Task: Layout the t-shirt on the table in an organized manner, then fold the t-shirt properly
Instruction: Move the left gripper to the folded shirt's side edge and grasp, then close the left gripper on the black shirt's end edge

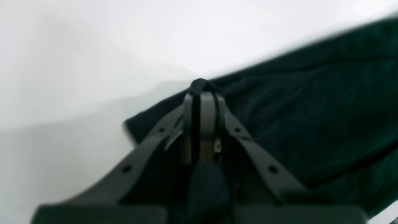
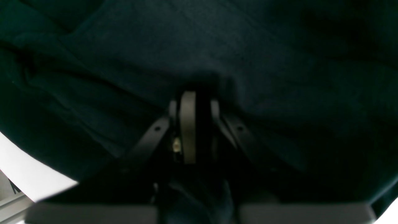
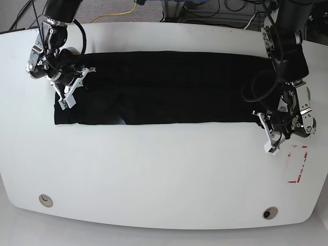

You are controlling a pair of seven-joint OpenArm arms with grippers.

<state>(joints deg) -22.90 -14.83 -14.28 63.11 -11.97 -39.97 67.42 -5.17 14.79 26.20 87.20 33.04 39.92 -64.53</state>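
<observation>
The black t-shirt [image 3: 164, 87] lies as a long flat band across the far half of the white table [image 3: 164, 174]. My left gripper [image 3: 256, 115] is at the band's near right corner. The left wrist view shows its jaws shut [image 1: 200, 90] on a small nub of the t-shirt's [image 1: 311, 109] edge, with bare table beyond. My right gripper [image 3: 84, 74] is over the band's left end. In the right wrist view it [image 2: 199, 96] is shut with dark cloth between the fingers, and the t-shirt [image 2: 248, 46] fills nearly the whole view. The print does not show.
A red tape outline [image 3: 297, 164] marks the table's right side, just in front of the left arm. Two round grommet holes [image 3: 45, 200] [image 3: 270, 212] sit near the front edge. Cables lie on the floor beyond the far edge.
</observation>
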